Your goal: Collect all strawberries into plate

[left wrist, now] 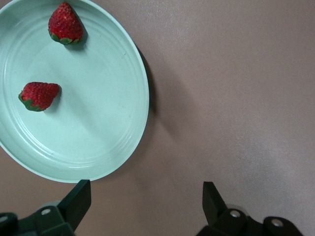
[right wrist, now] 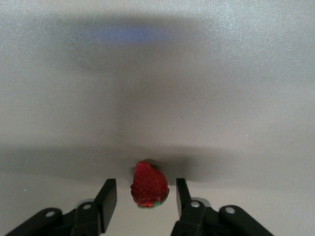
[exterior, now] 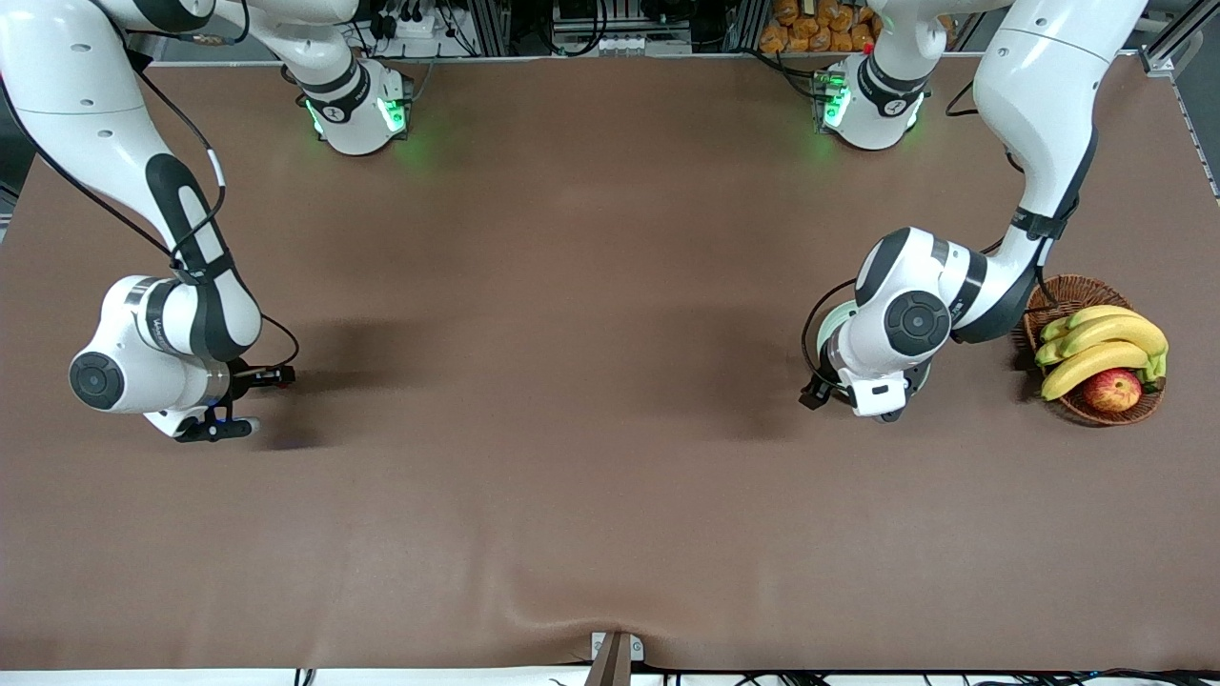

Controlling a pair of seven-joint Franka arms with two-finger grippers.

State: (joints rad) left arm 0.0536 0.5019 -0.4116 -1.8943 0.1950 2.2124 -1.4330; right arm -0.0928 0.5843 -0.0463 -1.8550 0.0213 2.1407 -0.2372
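No writing that can be read shows anywhere here. The right arm (exterior: pixel 157 329) carries a small line of lettering on its wrist link, too tiny to make out. The two arm bases bear small round marks, not legible either. Nothing on the worktop (exterior: pixel 572 429) carries a label, brand, number or sign.

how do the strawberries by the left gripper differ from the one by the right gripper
Two strawberries lie on the plate, clear of the open left gripper. The third strawberry sits on the bare table, between the fingers of the right gripper, with gaps on both sides. All are red with green caps.
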